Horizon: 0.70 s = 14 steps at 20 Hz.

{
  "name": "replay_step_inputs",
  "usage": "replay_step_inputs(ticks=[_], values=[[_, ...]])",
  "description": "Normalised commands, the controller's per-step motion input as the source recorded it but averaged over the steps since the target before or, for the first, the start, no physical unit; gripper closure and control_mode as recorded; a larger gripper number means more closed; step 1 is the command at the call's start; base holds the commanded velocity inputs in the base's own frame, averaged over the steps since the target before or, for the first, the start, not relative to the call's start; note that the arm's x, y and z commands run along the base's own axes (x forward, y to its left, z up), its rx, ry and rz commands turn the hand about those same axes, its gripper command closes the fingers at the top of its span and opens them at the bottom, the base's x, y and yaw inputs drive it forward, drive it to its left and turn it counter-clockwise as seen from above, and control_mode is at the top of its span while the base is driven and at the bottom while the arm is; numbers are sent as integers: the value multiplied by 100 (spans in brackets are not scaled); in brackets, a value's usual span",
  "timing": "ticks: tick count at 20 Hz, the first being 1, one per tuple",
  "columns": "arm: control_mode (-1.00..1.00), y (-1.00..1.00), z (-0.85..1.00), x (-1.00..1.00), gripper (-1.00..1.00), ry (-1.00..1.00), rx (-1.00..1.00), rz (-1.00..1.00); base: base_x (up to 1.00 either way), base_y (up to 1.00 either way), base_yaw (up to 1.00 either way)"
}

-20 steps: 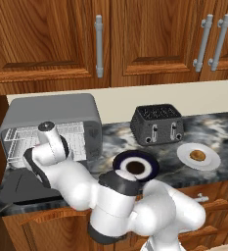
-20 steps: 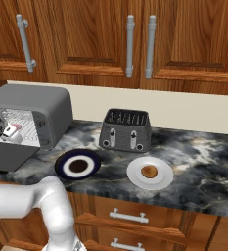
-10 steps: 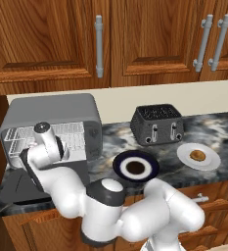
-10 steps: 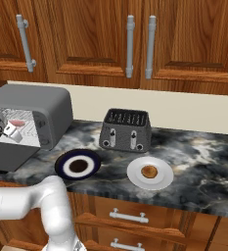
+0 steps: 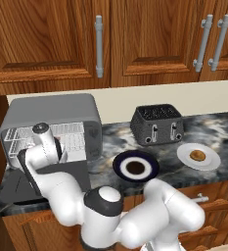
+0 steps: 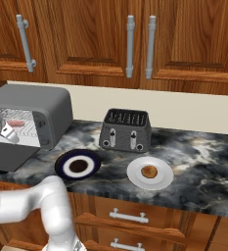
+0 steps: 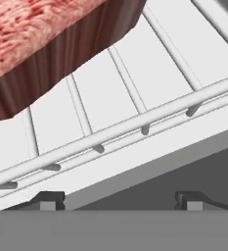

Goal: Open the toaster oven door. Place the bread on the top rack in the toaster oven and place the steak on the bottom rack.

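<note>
The toaster oven (image 5: pixel 52 110) (image 6: pixel 32 100) stands at the counter's left end. Its door (image 6: pixel 5 157) is folded down flat in front of it. The pink-red steak (image 6: pixel 16 123) (image 7: pixel 42 44) lies on a white wire rack (image 7: pixel 135 122) inside; I cannot tell which of the two racks it is. My gripper (image 6: pixel 9 134) (image 7: pixel 119 201) hovers at the oven mouth just in front of the steak, open, with nothing between its fingers. The round brown bread (image 5: pixel 197 156) (image 6: pixel 148 171) rests on a white plate (image 5: pixel 211 164) (image 6: pixel 135 179) far to the right.
A black four-slot toaster (image 5: pixel 157 124) (image 6: pixel 125 130) stands mid-counter. In front of it sits a dark blue plate (image 5: pixel 135 166) (image 6: pixel 78 165) with a white ring. Wooden cabinets hang above, and my arm crosses over the lowered door (image 5: pixel 8 188).
The hand has edged slightly left in front of the oven, then held. The steak lies still on the rack, and the bread has not moved.
</note>
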Motion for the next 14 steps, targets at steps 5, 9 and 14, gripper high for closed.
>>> replay_step_inputs(ticks=[5, 9, 14], values=[[-100, 11, 30, -75, -100, -4, 0, 0, 0, 0, 0], [-100, 0, 60, -49, -100, -11, -4, 6, 0, 0, 0], [-100, -12, 42, -41, -100, -5, -8, 14, 0, 0, 0]])
